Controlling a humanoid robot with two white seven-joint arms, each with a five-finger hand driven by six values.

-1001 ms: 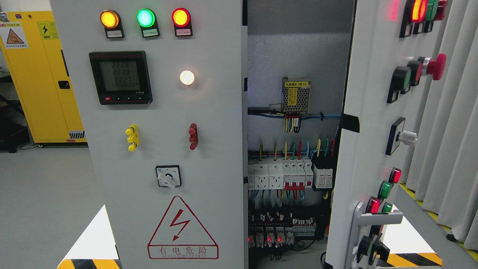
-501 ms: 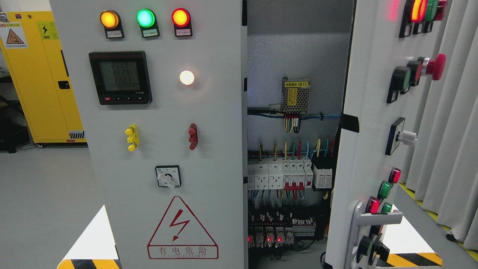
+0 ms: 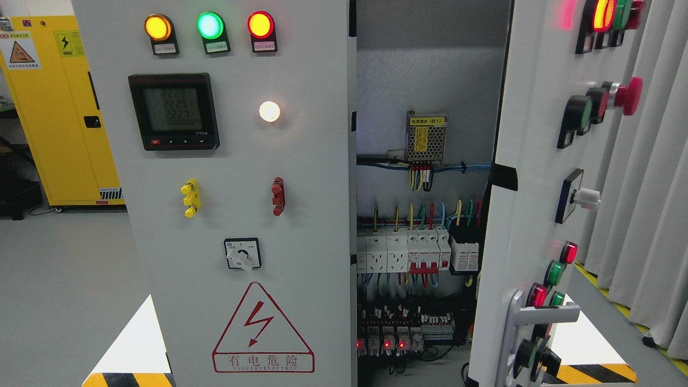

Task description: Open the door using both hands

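I see the grey metal cabinet's right door swung open beside its wired interior; no hand visible, state unknowable.

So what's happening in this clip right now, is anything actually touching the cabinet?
Nothing is touching it. Neither robot hand is in view. The right door of the electrical cabinet stands swung open, showing breakers and wiring inside. The left door, with its meter and three lit lamps, looks closed. The silver handle on the open door is free.
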